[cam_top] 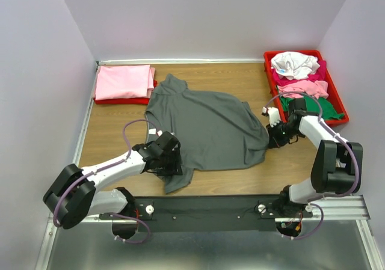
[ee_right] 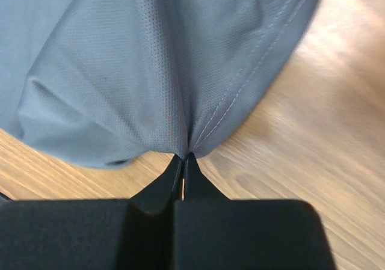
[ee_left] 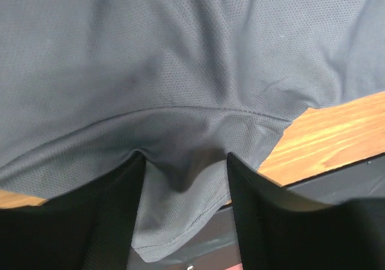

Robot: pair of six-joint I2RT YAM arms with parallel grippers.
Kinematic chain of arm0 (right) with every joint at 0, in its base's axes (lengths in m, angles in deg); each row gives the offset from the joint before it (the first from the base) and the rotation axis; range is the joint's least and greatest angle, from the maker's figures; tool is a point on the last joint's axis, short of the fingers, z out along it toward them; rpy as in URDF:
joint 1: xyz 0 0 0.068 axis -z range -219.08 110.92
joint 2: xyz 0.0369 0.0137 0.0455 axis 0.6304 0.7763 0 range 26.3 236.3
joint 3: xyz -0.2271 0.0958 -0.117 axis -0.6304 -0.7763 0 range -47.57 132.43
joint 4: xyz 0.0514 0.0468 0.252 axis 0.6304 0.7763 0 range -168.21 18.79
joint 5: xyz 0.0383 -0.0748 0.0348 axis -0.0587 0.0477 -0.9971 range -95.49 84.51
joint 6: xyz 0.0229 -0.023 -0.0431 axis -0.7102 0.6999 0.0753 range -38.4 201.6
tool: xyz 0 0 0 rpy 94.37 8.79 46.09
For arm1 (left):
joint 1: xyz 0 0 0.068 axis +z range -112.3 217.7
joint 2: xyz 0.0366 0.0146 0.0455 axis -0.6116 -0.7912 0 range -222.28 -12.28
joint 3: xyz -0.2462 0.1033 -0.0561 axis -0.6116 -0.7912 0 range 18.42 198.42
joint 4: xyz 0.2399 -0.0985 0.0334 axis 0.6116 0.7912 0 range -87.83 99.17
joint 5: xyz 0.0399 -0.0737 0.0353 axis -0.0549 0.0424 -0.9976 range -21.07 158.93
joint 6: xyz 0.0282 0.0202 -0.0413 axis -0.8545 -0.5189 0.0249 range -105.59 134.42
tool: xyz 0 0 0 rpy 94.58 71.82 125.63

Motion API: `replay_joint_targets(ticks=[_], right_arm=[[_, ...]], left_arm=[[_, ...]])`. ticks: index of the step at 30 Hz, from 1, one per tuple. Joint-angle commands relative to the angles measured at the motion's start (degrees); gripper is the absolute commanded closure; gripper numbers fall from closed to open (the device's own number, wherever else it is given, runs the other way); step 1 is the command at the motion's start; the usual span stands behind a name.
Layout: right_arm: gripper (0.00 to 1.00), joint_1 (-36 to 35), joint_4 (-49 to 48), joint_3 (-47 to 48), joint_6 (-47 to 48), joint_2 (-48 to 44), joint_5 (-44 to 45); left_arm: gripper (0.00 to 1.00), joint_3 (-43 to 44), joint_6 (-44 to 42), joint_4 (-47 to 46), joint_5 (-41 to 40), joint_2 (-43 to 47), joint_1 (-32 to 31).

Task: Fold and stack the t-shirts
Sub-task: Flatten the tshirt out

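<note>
The dark grey t-shirt lies spread on the middle of the wooden table, long axis running left to right: one sleeve points to the far left, the other to the near edge, and the rounded hem end points right. A small white patch shows at its left edge, too small to make out. The cloth is a fine dotted mesh knit, matt, with a curved sleeve seam and light stitching along the hem. The left gripper stands over the near sleeve with its black fingers apart, a loose sag of cloth hanging between them without being squeezed. The right gripper is closed tight, pinching the stitched hem at the shirt's right end, so the fabric fans out from the nip in folds. At the far left a folded pink t-shirt rests flat on a folded red one. At the far right a red tray holds a crumpled heap of white, pink, magenta and green shirts
</note>
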Motion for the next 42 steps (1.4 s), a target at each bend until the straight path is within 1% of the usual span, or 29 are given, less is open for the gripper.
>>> replay_joint_targets(ticks=[1,2,3,6,7,8,9,10,11,12,13,15,17,20,22,23,26,28,30,34,39,42], right_arm=[[1.00,-0.27,2.24,6.29,1.21,-4.75,2.76],[1.00,-0.27,2.69,7.96,1.21,-5.28,2.93],[1.00,-0.27,3.04,11.81,0.68,-5.72,3.02],[1.00,-0.27,4.10,17.02,-0.02,-3.98,2.50],[0.95,-0.53,4.79,19.38,-0.11,-2.93,2.15],[0.87,-0.96,5.06,20.45,-0.20,-1.78,2.41],[0.76,-2.01,5.15,21.07,-0.81,0.49,3.10],[0.44,-2.46,5.07,21.77,-1.08,1.12,3.89],[0.34,-2.55,4.28,21.78,-2.30,1.56,5.03],[0.28,-2.64,2.88,21.52,-3.53,1.48,5.83],[0.25,-2.64,-0.44,19.78,-4.50,-0.09,6.62],[0.23,-2.64,-2.40,18.18,-5.73,-2.20,6.54],[0.23,-2.64,-2.41,15.99,-5.91,-4.40,3.66],[0.28,-2.64,-1.27,12.48,-5.21,-6.51,-0.65],[0.31,-2.64,0.31,8.96,-3.37,-6.61,-1.89],[0.34,-2.64,0.84,6.95,-2.58,-6.08,-1.72],[0.35,-2.64,0.94,4.12,-0.82,-4.94,-0.76],[0.36,-2.64,0.58,3.15,0.06,-2.48,2.66],[0.35,-2.64,0.41,3.06,1.20,-1.08,2.85],[0.34,-2.64,0.14,4.37,2.17,1.56,2.23],[0.32,-2.64,-0.03,6.57,1.65,5.08,0.65],[0.29,-2.64,-0.29,6.40,2.26,5.26,0.39]], left_arm=[[0.42,-0.44,-0.26,-1.59,-2.28,-3.92,-1.93],[0.45,-0.44,-0.35,-1.68,-2.01,-4.45,-2.10],[0.47,-0.44,-0.43,-1.68,-2.01,-4.54,-2.19],[0.49,-0.44,-0.44,-1.68,-2.01,-4.54,-2.28],[0.49,-0.44,-0.35,-1.68,-2.27,-4.19,-2.28],[0.49,-0.35,-0.35,-1.42,-2.53,-4.02,-2.28],[0.49,-0.35,-0.26,-1.25,-2.71,-3.75,-2.28],[0.49,-0.18,-0.09,-1.07,-2.80,-3.14,-2.28],[0.49,-0.09,-0.08,-0.55,-3.15,-2.70,-2.28],[0.49,0.00,0.00,-0.28,-3.24,-2.26,-2.28],[0.49,0.09,0.09,-0.28,-3.33,-1.13,-2.28],[0.48,0.52,0.00,0.51,-3.15,0.20,-2.28],[0.46,1.66,-1.57,0.60,-1.76,2.48,-2.28],[0.42,3.69,-3.50,-0.10,1.32,5.56,-2.28],[0.39,4.48,-5.79,-1.24,4.21,7.93,-2.28],[0.37,4.48,-6.14,-1.85,5.45,9.50,-2.28],[0.35,3.17,-4.40,-1.95,5.03,11.62,-2.28],[0.35,0.45,-1.68,-2.12,5.02,12.15,-2.28],[0.35,-2.27,-0.70,-2.82,5.98,11.46,-2.28],[0.35,-4.30,0.18,-4.58,6.78,8.38,-2.28],[0.34,-3.17,-0.52,-6.78,5.02,5.92,-2.28],[0.34,-0.62,-1.84,-5.55,3.97,1.45,-2.37]])
